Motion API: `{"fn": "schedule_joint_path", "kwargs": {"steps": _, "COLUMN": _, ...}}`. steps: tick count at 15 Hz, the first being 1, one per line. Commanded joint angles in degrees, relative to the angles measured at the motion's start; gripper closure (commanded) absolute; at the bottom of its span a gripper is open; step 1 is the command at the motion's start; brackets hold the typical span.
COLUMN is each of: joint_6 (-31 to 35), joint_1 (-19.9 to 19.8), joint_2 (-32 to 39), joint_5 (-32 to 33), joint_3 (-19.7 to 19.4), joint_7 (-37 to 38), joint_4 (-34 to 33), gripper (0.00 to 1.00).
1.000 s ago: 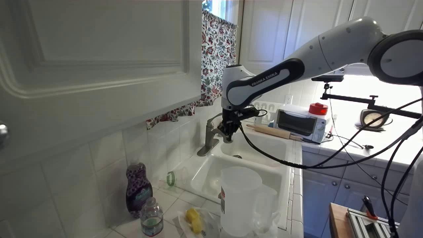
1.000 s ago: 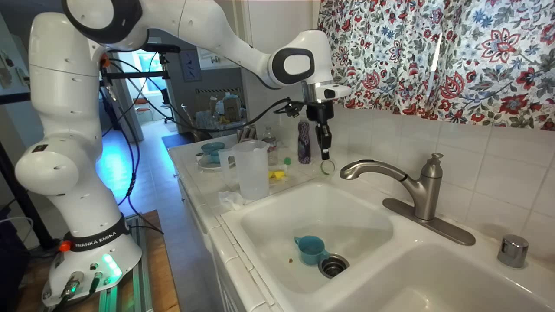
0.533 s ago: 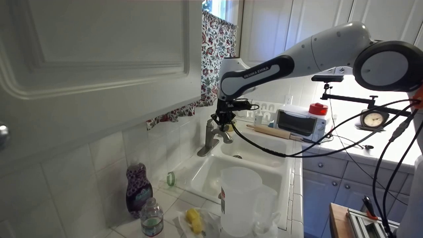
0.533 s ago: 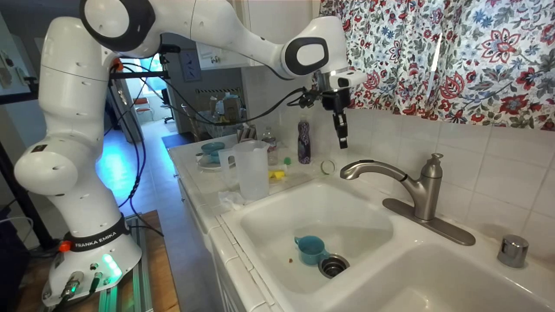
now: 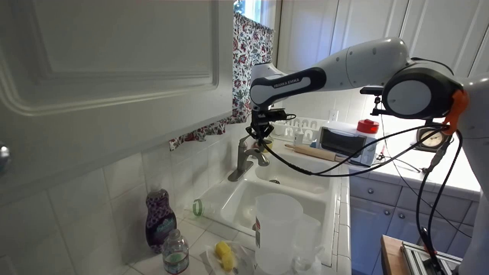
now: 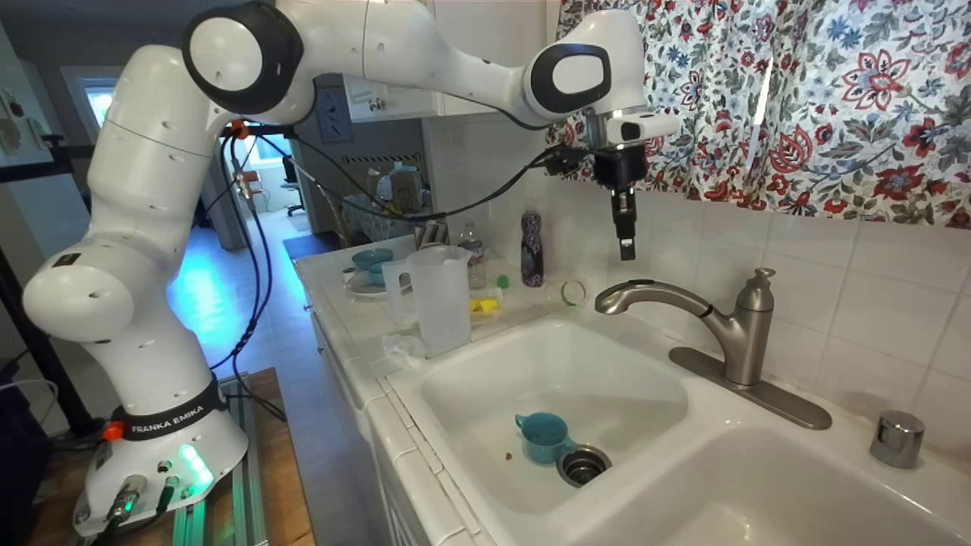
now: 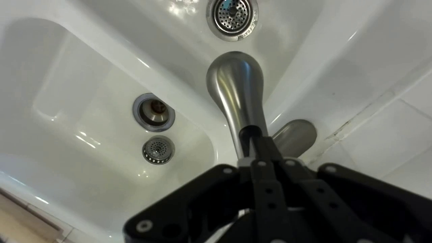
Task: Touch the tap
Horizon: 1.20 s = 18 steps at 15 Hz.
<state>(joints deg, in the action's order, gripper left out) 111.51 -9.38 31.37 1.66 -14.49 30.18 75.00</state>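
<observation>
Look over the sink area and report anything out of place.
In the wrist view, a strainer sits beside the open drain instead of in it. A clear green-rimmed container near the purple bottle appears tipped on its side. A small brown speck lies near the turquoise cup.

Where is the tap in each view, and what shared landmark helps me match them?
In an exterior view: the tap is near the centre, slightly below mid-height.
In an exterior view: the tap is right of centre, its spout reaching left.
In the wrist view: the tap is around the centre, spout toward the top, partly hidden behind the gripper.
Shared landmark: the white sink, in all three.
</observation>
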Motion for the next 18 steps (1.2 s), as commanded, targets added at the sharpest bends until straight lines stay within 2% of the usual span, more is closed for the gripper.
{"fn": "schedule_joint_path", "kwargs": {"steps": 1, "joint_6": -6.4, "joint_1": -1.5, "joint_2": 6.4, "joint_5": -0.4, "joint_3": -0.1, "joint_7": 1.4, "joint_4": -9.7, "gripper": 1.0}}
{"fn": "schedule_joint_path", "kwargs": {"steps": 8, "joint_6": -9.5, "joint_1": -3.6, "joint_2": 12.2, "joint_5": -2.1, "joint_3": 1.1, "joint_7": 0.8, "joint_4": -17.8, "gripper": 1.0}}
{"fn": "schedule_joint_path", "kwargs": {"steps": 18, "joint_6": -9.4, "joint_1": -5.5, "joint_2": 15.1, "joint_5": -4.0, "joint_3": 2.8, "joint_7": 0.1, "joint_4": -21.5, "gripper": 1.0}}
